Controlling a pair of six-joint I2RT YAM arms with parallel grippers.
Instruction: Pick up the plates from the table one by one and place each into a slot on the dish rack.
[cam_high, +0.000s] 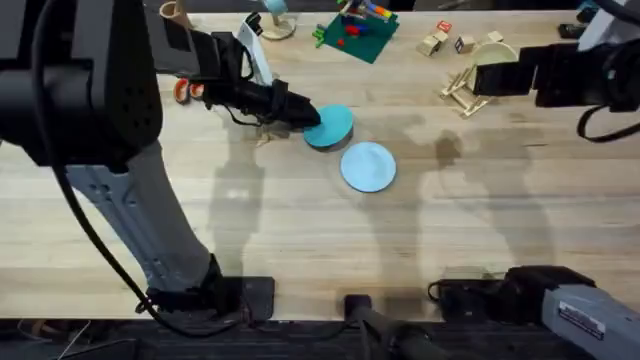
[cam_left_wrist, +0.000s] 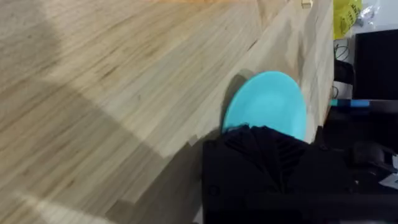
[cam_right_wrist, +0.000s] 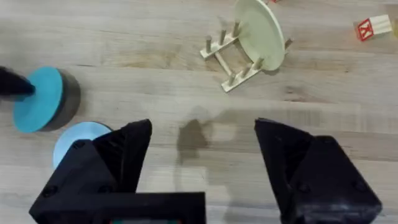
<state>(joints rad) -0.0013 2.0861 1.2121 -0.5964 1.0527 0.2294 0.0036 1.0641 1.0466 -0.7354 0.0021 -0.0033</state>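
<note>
The teal plate (cam_high: 331, 126) was gripped at its edge by the left pincer (cam_high: 300, 112), tilted off the bench (cam_high: 250, 220), upper centre of the overhead frame. The pale blue plate (cam_high: 368, 166) was seen lying flat just below-right of it. The right pincer (cam_right_wrist: 202, 155) was held wide open, empty, above the bench. The dish rack (cam_high: 468, 90), holding a cream plate (cam_high: 492, 62), was seen at upper right

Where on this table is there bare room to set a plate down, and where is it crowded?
Bare planks run along the near table, below the pale blue plate, and on the right between that plate and the dish rack. The far edge is crowded with toys and blocks.
</note>
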